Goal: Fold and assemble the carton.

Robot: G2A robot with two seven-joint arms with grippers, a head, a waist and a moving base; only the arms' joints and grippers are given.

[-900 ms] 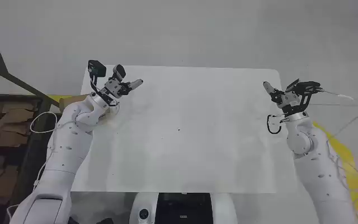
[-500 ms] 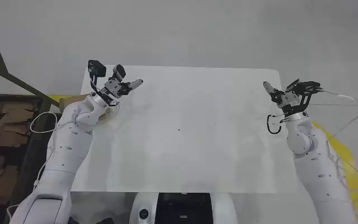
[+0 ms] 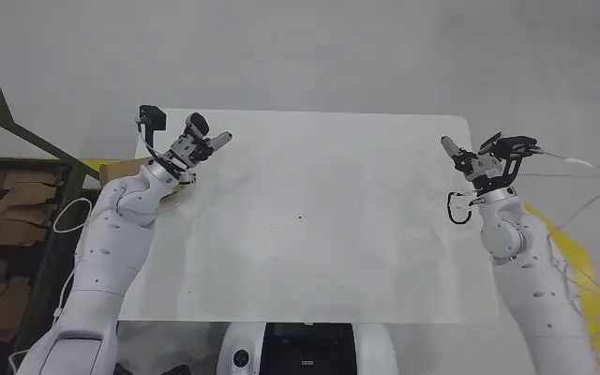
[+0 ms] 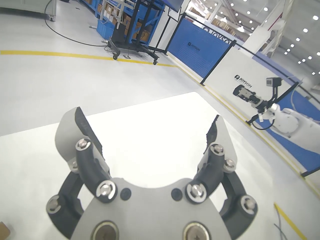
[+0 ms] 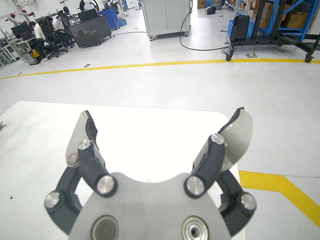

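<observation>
Cartons (image 3: 28, 192): left gripper (image 3: 212, 130) nearer (spread)

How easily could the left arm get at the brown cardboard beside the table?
Probably yes. The left end effector is open and empty over the table's corner; the cardboard lies off the table on that arm's own side, though with a dark frame bar between them.

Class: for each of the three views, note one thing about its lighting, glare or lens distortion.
Top view: light falls evenly on the table, without hard glare. Left wrist view: the ceiling lights show as bright spots, and the table glares white. Right wrist view: the yellow floor line bows into a curve, a wide-angle effect.
</observation>
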